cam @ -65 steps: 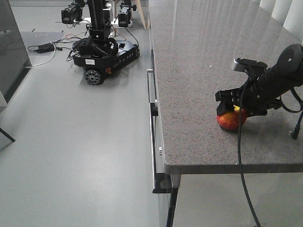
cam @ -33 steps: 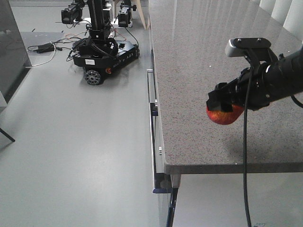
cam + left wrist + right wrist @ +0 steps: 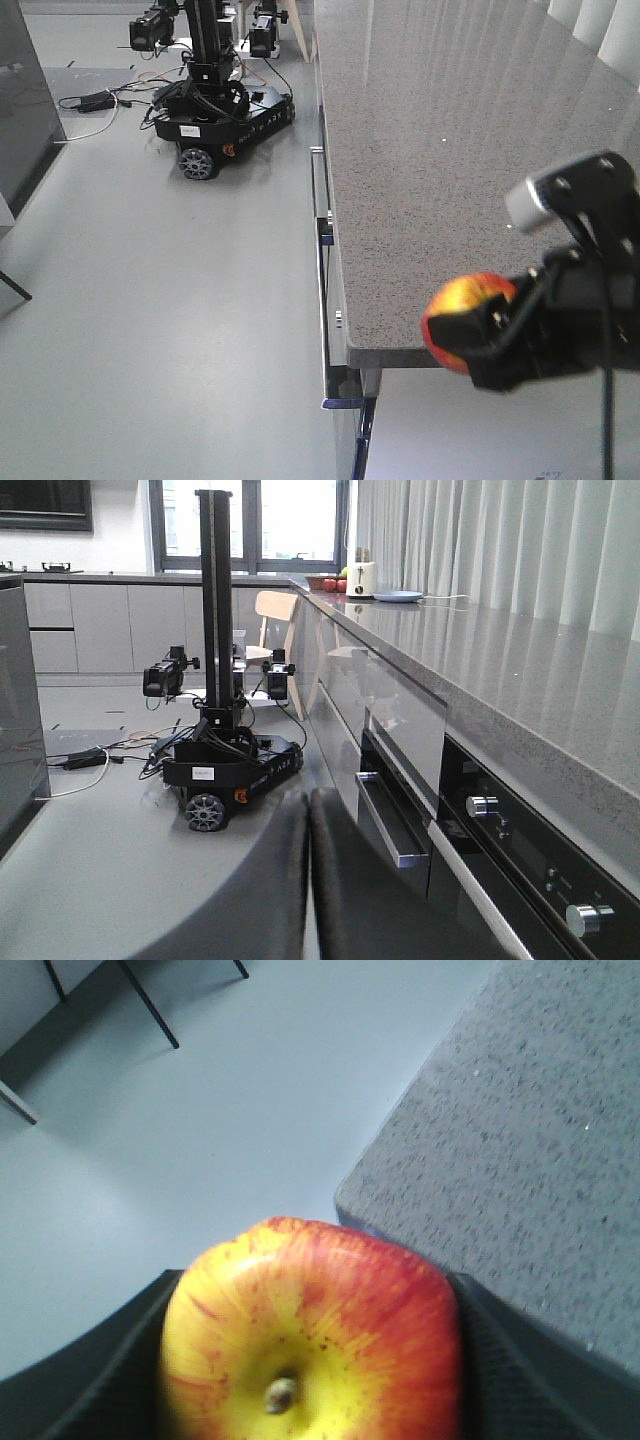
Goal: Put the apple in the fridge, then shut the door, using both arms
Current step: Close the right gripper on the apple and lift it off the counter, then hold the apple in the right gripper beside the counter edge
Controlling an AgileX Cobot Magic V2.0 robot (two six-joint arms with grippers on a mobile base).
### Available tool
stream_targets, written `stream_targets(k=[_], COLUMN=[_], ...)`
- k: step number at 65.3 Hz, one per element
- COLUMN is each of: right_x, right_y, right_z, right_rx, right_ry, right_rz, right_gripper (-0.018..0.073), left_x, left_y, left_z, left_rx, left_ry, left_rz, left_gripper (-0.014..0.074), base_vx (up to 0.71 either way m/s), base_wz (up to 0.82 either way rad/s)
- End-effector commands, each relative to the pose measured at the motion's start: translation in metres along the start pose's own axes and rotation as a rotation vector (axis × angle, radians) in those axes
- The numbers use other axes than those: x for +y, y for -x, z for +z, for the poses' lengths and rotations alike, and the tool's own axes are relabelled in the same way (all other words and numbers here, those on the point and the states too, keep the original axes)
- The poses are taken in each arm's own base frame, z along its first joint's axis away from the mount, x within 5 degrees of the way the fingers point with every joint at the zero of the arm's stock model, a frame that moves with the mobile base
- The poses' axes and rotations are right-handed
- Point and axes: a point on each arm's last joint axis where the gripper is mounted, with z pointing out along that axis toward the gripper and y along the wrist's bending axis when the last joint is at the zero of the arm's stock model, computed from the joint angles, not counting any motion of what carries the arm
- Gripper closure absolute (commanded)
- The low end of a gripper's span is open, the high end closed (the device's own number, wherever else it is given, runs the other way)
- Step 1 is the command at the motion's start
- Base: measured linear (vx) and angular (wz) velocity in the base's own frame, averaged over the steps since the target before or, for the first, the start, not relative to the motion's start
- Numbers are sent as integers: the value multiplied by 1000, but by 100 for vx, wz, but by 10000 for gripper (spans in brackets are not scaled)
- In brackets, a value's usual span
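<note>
My right claw [image 3: 488,338] pinches the apple [image 3: 310,1335] from both sides, in the air beside the tabletop's [image 3: 440,150] corner. The apple is red with a broad yellow patch, speckled, its stem facing my wrist camera. My left claw [image 3: 308,880] is pressed together.

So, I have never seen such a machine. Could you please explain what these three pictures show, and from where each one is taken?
This is a wheeled robot with two black arms. The wide picture comes from its front-facing camera. In it the right end effector, a pincer, holds a red-yellow apple in the air at the corner of the grey worktop. The close picture is from that arm's wrist camera. The third is from the left wrist. There the left end effector is shut and empty, and it faces an oven and another robot standing on the floor.
</note>
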Motion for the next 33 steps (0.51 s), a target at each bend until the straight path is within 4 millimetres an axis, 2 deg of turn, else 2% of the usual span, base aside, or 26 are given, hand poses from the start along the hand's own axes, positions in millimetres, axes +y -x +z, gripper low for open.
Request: stream_targets(k=[1, 16, 33], right_x=[4, 5, 6], right_y=[-4, -32, -35], right_z=[-17, -23, -25], right_rx=[-118, -119, -108], right_ry=[0, -3, 3], right_rz=[2, 1, -1], right_gripper=[337, 337, 337], left_x=[0, 0, 0], left_y=[-2, -2, -2], left_z=[0, 0, 0], left_rx=[-59, -59, -59], left_ry=[-9, -9, -9], left_rz=[-11, -11, -11], left_gripper=[602, 602, 602], base_vx=[0, 0, 0], base_wz=[0, 0, 0])
